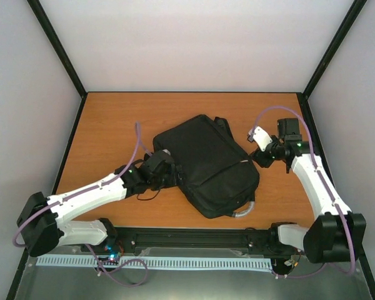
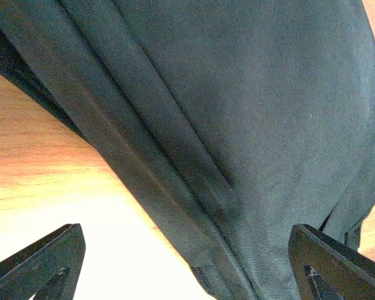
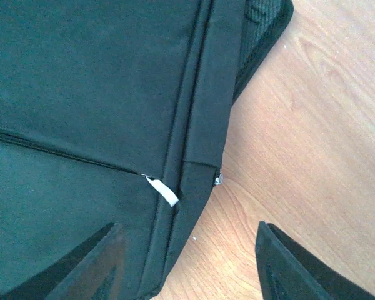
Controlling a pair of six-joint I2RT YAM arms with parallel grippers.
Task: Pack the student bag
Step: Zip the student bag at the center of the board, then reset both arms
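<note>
Two end effectors are set at opposite sides of the student bag, which lies flat and slantwise in the middle of the counter, its grey loop handle turned toward the arm bases. The left end effector is released: its fingers are spread wide, with the bag's left edge and a long seam lying in front of the gap and nothing clamped. The right end effector is likewise released, its fingers apart over the bag's right edge, just short of a small white zip pull. That pull is seen at the end of its zip line, against the side seam, so this pocket is judged to be closed; whether the other zips are shut cannot be told.

The step in hand is judged to be the letting go of the bag once it has been closed. It would be done well if both sets of fingers were kept fully spread and drawn back along their own line of approach, away from the fabric, so that no fold, strap or the white pull is caught and the bag is not dragged across the counter. A sideways sweep over the seam should be avoided.
</note>
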